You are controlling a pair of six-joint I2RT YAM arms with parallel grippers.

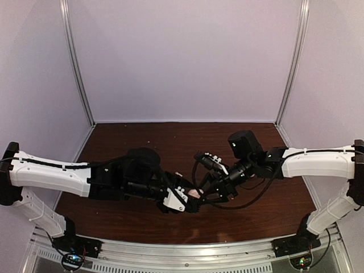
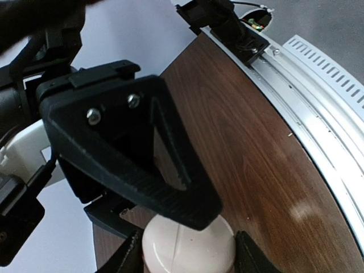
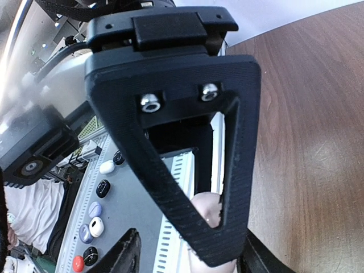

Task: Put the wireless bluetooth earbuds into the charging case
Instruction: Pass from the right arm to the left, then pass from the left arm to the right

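Observation:
A rounded, pinkish-white charging case sits between the two fingers of my left gripper, which press on both of its sides. A thin seam runs across the case and it looks closed. One black triangular finger of my right gripper lies across the case's top. In the right wrist view the case shows through the left gripper's triangular finger, and my right gripper stands open around both. From above, both grippers meet over the case at mid-table. The earbuds are hidden.
Brown wooden table with a slotted metal rail along its near edge. Beyond that edge, a grey surface carries several small rounded white, black, lavender and red items. White booth walls enclose the back and sides.

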